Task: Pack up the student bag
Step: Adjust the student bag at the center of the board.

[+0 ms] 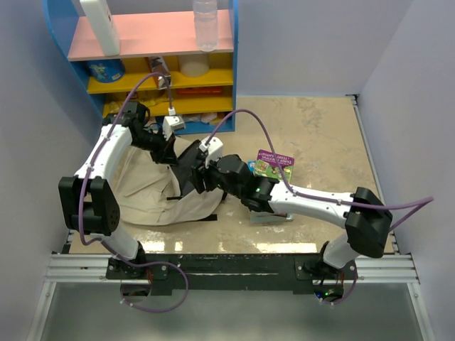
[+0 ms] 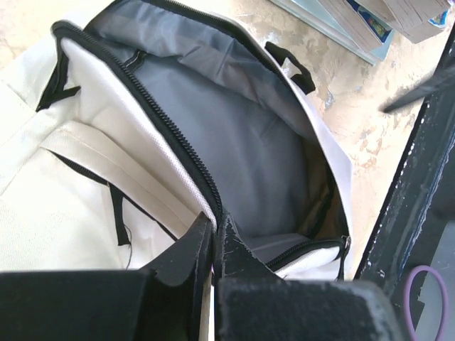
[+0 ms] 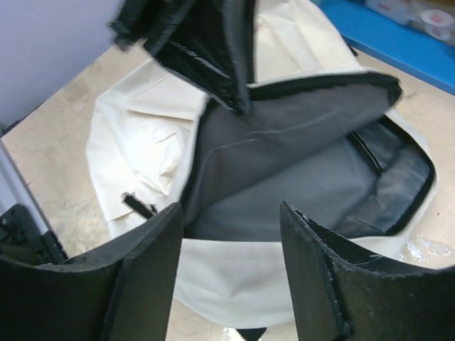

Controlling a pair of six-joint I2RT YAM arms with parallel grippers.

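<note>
Item 1, backpack [image 1: 146, 185]: cream fabric with a black zipper [image 2: 170, 135] and grey lining [image 2: 242, 142]. It is lying on the left half of the worktop [image 1: 320, 135], in front of the shelf, with its main compartment gaping open towards the right arm.

Item 2, left pincer [image 2: 213, 249]: its fingers are pressing together on the zippered rim of the backpack, with a strip of cream fabric showing between them. It is holding that edge lifted, so the lining is hanging below it like a flap.

Item 3, right pincer [image 3: 231, 263]: it is standing spread with nothing between its fingers [image 3: 149, 263]. It is hovering just above the open mouth and touching no fabric.

Item 4, picture books [image 1: 274, 165]: these are lying in a small pile on the worktop, to the right of the backpack and apart from it.

Item 5, shelf [image 1: 163, 71]: a blue, pink and yellow shelf is standing at the far edge and carrying a clear bottle [image 1: 205, 25] on top.
</note>
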